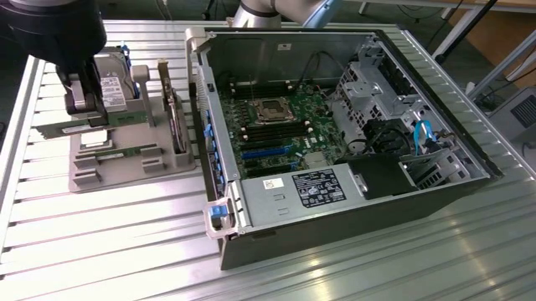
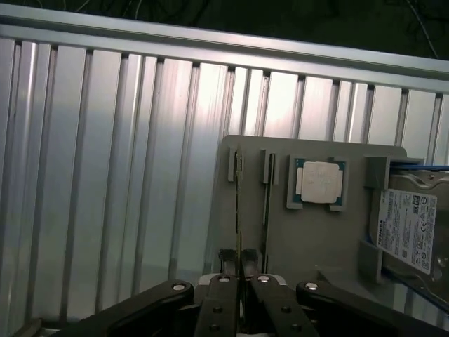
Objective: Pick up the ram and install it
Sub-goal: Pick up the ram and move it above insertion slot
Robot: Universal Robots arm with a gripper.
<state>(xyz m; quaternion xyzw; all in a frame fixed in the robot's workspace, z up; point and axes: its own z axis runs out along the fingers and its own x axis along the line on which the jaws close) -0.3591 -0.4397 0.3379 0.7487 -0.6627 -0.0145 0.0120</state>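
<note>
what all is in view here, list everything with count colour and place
ram: one, green, between the gripper's fingertips at the tray
second ram strip: one, green, in a tray slot
processor chip: one, silver, tray pocket
hard drive: one, silver with white label, tray end
expansion card: one, dark, on edge in tray, beside case
tray: one, grey, on table
computer case: one, black, open, exterior view's right
table: one, silver, ribbed
gripper: one, black, shut on the ram
</note>
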